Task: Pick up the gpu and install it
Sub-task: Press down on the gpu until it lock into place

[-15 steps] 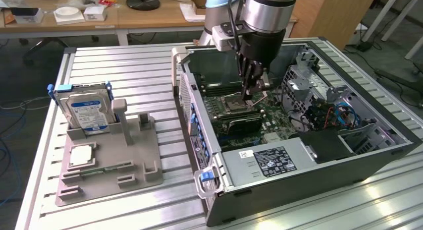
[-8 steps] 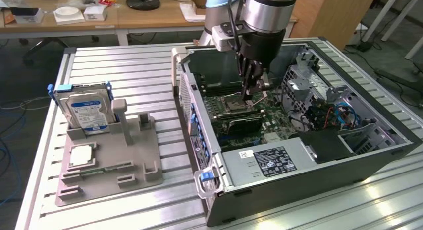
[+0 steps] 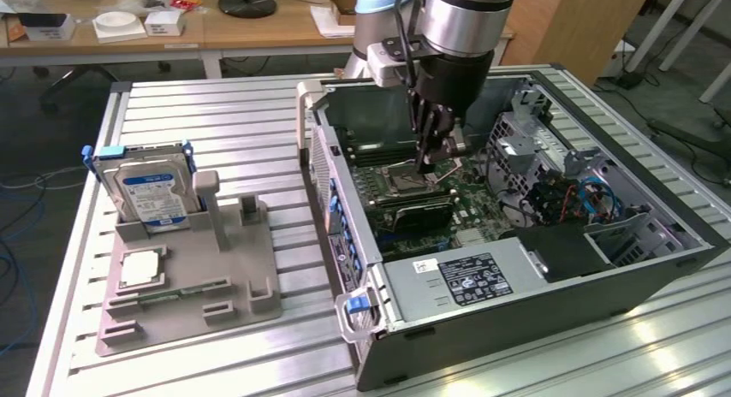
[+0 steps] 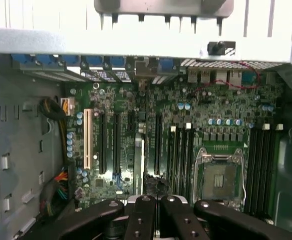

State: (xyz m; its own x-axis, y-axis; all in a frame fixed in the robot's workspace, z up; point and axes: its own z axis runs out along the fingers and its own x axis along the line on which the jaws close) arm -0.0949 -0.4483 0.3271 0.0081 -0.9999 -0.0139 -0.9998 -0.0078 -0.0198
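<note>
Inside the open PC case (image 3: 537,294) on the tabletop (image 3: 205,115), my fingers (image 3: 432,132) hang over the motherboard (image 4: 215,100), pulled in narrow, pretty much together. The gpu (image 3: 417,213) stands on edge among the expansion slots just below them, next to the CPU socket (image 4: 219,177). I'm not touching it.

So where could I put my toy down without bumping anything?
On the bare ribbed metal table, behind the grey parts holder with the blue-labelled silver hard drive. Another free strip lies in front of the open black computer case. Inside the case is crowded: green motherboard, cables, black gripper.
</note>
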